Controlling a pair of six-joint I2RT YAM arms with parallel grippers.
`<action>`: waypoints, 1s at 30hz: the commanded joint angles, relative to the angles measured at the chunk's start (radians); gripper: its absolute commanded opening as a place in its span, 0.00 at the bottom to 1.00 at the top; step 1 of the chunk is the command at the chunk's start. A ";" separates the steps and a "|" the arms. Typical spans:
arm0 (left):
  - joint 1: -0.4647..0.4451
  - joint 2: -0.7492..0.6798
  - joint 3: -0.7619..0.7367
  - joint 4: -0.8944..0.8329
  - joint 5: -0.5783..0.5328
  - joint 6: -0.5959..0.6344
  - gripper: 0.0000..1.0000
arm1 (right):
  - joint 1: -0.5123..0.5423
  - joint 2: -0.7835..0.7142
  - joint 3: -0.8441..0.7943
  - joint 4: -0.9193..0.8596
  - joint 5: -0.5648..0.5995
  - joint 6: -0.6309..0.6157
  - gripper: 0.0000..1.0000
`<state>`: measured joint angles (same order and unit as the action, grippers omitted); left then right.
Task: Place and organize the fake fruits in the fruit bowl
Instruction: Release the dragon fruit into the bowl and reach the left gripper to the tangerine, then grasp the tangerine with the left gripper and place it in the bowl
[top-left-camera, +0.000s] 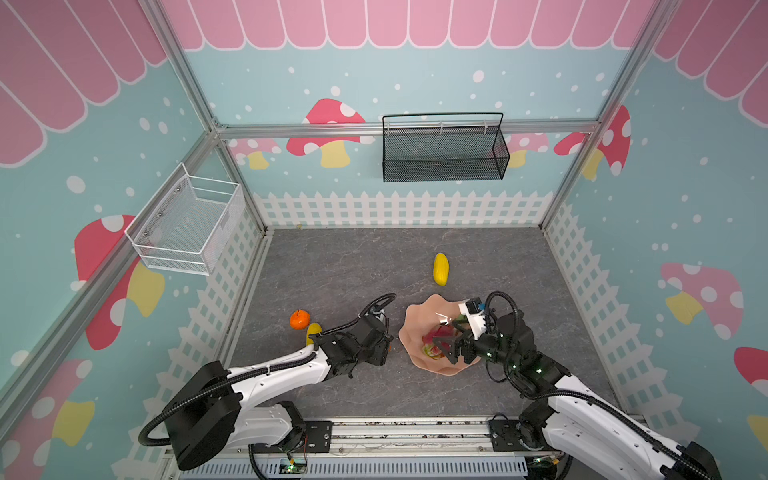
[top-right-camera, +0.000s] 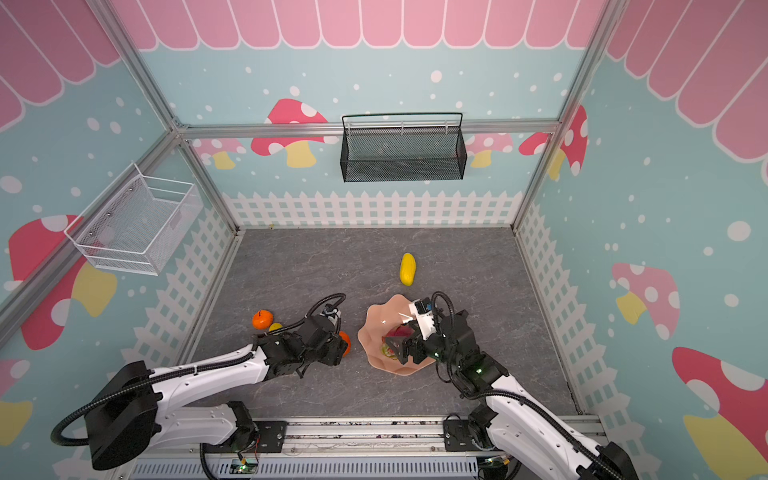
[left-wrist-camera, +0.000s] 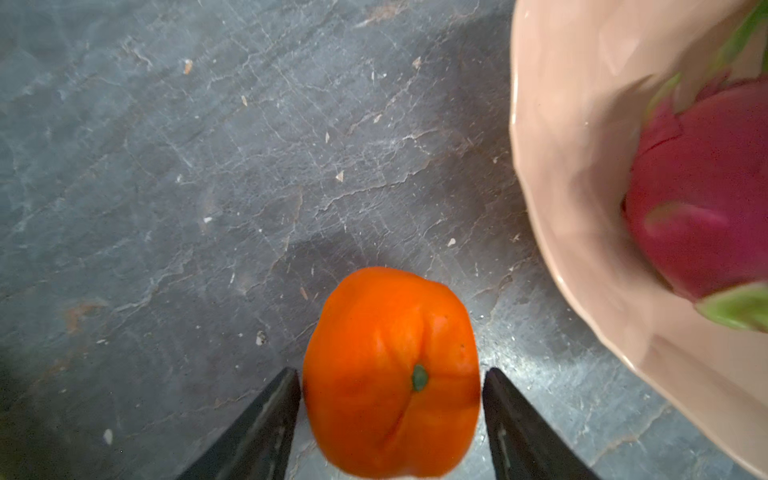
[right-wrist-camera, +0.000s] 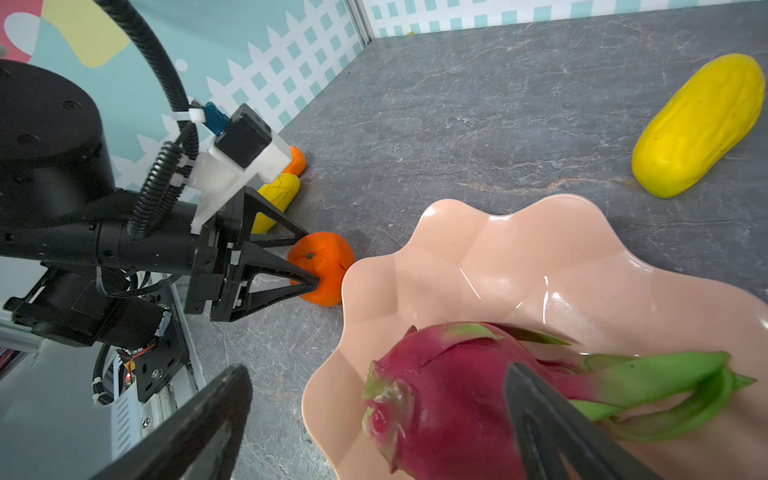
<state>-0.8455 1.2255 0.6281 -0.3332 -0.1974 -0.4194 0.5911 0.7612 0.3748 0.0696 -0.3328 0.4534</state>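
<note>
Dragon fruit (right-wrist-camera: 449, 386), magenta skin with green tips, lies inside the fruit bowl (right-wrist-camera: 511, 232), glossy salmon pink with a wavy rim. My right claw (right-wrist-camera: 378, 372) hangs over it spread wide, one finger clear of the skin. Just beside the bowl's rim on the grey bench (right-wrist-camera: 457, 104), my left claw (left-wrist-camera: 390, 370) is closing around a round orange (right-wrist-camera: 328, 266); its skin is dented and a green stem dot shows. Further out, a ridged yellow mango (right-wrist-camera: 278, 195) lies just beside the second orange (right-wrist-camera: 296, 160), near the fence wall (right-wrist-camera: 266, 79). Farthest, the other mango (right-wrist-camera: 698, 124), oblong and yellow, lies alone beyond the bowl.
</note>
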 joint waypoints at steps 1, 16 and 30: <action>0.005 -0.082 0.062 -0.048 -0.011 -0.006 0.66 | 0.007 -0.024 0.006 0.016 0.036 0.015 0.98; -0.001 0.014 0.135 -0.205 -0.063 -0.028 0.80 | 0.006 -0.026 -0.014 0.017 0.042 0.021 0.98; 0.000 0.222 0.134 -0.086 -0.004 -0.017 0.70 | 0.007 -0.026 -0.026 0.015 0.040 0.018 0.98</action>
<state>-0.8455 1.4315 0.7631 -0.4431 -0.2203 -0.4252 0.5911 0.7437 0.3622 0.0753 -0.3031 0.4683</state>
